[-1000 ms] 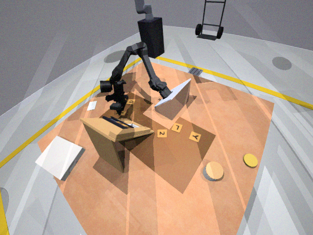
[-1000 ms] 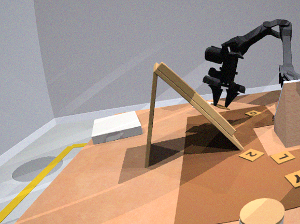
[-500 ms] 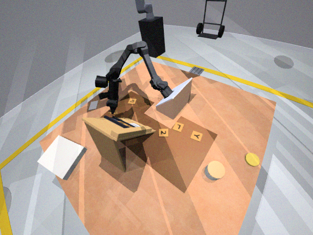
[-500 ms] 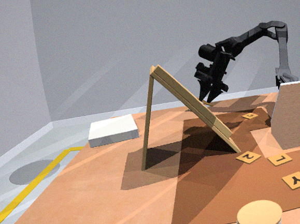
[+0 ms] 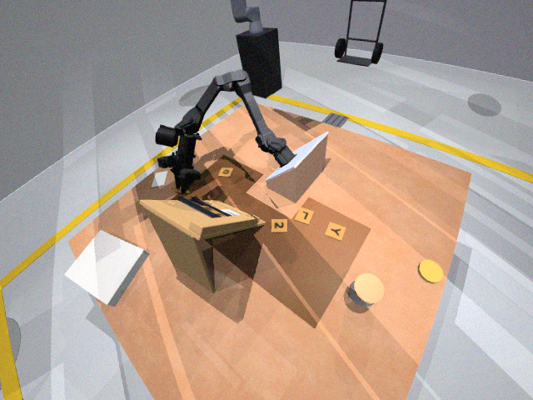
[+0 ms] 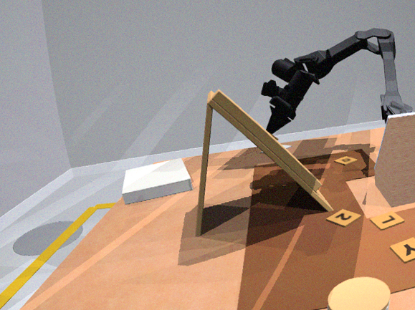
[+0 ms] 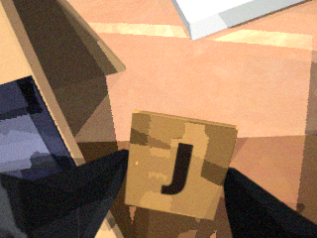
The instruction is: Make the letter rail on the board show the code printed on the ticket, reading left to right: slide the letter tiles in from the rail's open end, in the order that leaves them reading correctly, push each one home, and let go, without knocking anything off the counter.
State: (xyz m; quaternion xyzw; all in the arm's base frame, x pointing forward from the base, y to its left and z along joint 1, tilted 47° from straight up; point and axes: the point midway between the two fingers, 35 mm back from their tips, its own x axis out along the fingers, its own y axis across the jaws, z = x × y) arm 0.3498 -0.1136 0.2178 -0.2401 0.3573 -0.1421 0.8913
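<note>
Now black parallel-jaw gripper (image 7: 175,185) clamped on square flat tan J tile (image 7: 179,164), just right of slanted wooden board (image 7: 45,94).

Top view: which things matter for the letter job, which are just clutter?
Job: J tile held in the hand; board with rail; Z, L, Y tiles; a fourth tile; ticket stand.

Clutter: white box, jar, yellow disc, hand truck.
</note>
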